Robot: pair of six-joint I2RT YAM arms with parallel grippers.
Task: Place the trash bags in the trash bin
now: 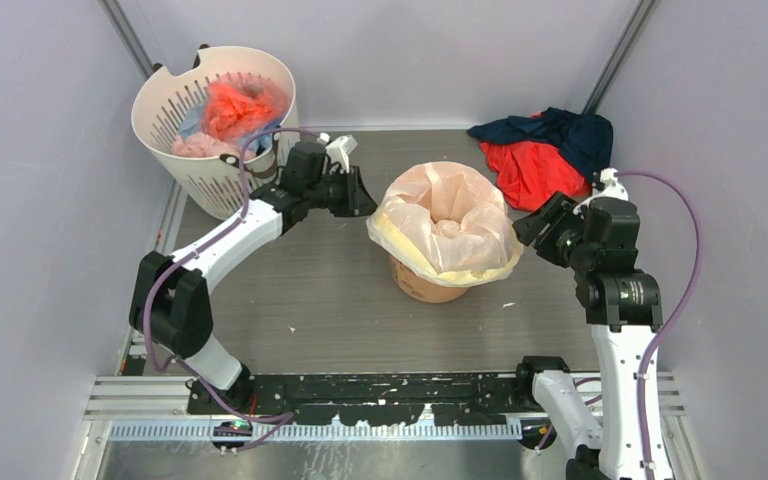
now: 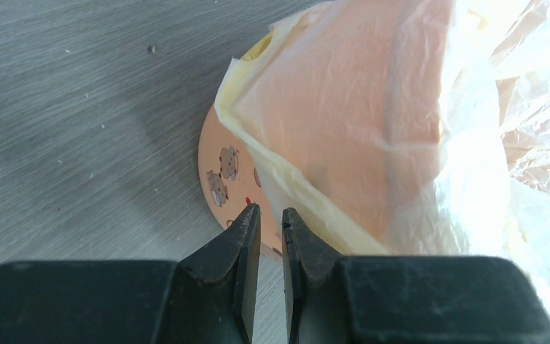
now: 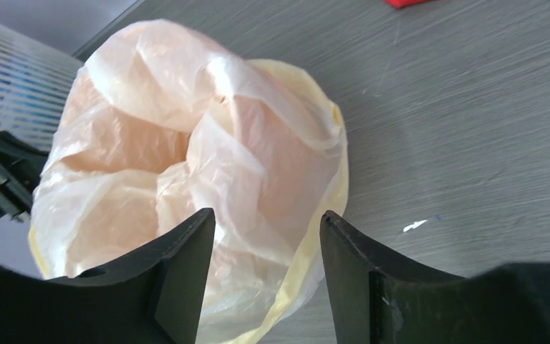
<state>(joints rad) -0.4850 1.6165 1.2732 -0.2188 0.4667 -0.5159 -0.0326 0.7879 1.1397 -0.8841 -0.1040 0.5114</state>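
Both arms wear white shells over the long links and chunky black housings at the joints. A purple cable loops along each arm, at about 9 o'clock on the left arm (image 1: 222, 243) and 3 o'clock on the right arm (image 1: 615, 300). The fingers (image 2: 247, 247) are matte black, wedge-shaped, with flat inner faces. A black bar links the bases at 6 o'clock.

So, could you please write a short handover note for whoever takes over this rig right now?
Left gripper: nearly shut, nothing between its fingers, beside the trash bin.
Right gripper: open, empty, at the bag's right edge.
Trash bag: lines the bin, its edge folded over the rim and hanging down the outside.
Done: bag is in the bin.
Left: perhaps tidy the loose overhang, then pull both arms back.
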